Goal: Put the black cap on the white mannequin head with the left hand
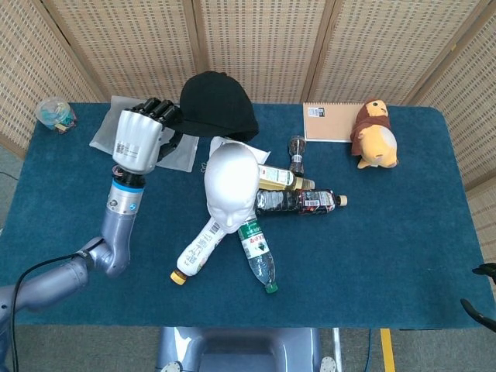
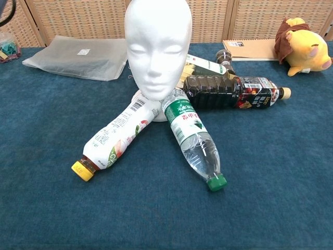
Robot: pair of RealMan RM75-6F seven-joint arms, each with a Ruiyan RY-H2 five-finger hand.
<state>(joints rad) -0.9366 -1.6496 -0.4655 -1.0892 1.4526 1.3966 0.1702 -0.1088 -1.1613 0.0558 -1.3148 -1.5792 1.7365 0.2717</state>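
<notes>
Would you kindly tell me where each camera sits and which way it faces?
Head view: high above the table's near edge, looking steeply down at the whole table; shows the left hand and arm holding the cap aloft.
Chest view: low at the near edge, looking obliquely down across the cloth at the mannequin head; no hand visible.
Shared: mannequin head, bottles, plush toy, notebook.

You see five bottles (image 1: 296, 201) fanned across blue table (image 1: 387, 256), plush lion (image 1: 375, 144) and notebook (image 1: 325, 122) at two o'clock, plastic bag (image 2: 78, 58) at ten.
</notes>
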